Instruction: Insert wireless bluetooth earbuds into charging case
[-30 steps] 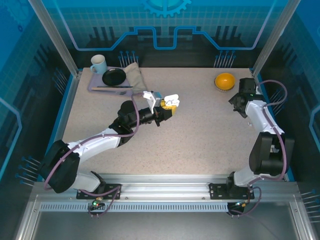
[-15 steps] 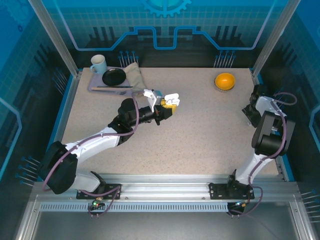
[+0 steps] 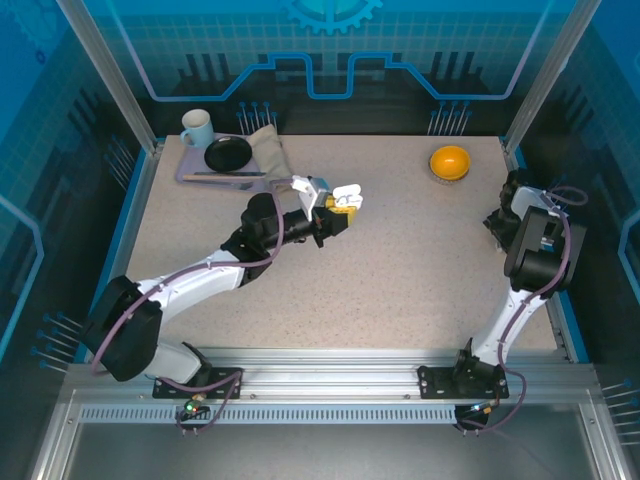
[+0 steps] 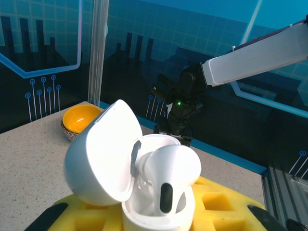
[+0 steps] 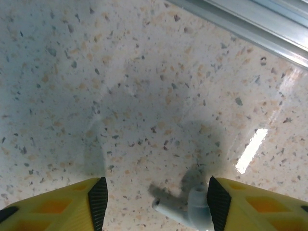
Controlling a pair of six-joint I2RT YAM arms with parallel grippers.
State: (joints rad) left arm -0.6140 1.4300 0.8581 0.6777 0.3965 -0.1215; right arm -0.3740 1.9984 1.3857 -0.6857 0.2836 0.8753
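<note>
- The left arm [image 3: 190, 285] stretches from its base at the near left corner diagonally across the worktop [image 3: 400, 270]. Its forearm is raised and its wrist reaches the middle of the far half.
- The left gripper [image 3: 338, 208] points towards the far right. Its jaws are closed tight on the charging case [image 4: 159, 214], one yellow finger on each side of the case's lower body.
- The charging case is white and stands upright in that grip, with its rounded lid [image 4: 103, 159] swung open to the left in the wrist view. Its base is well clear of the worktop.
- A seated earbud [image 4: 168, 175], white with a dark oval mark on its stem, sits in the case's well. Its bulb rises above the rim.
- The right arm [image 3: 535, 250] is folded up tight at the right edge of the worktop, elbow high and wrist turned downward, well apart from the left arm and the case.
- The right gripper [image 5: 156, 202] faces straight down at the speckled surface. Its jaws stand well apart and grip nothing.
- A loose earbud [image 5: 190, 211], white with a short stem, lies on the worktop between the black-tipped fingers [image 5: 98, 197]. It is just beside the right-hand finger in that view and well clear of the other. Whether it touches the near finger I cannot tell.
- An orange bowl [image 3: 450, 161] sits on the far right part of the worktop, between the held case and the right arm's wrist.
</note>
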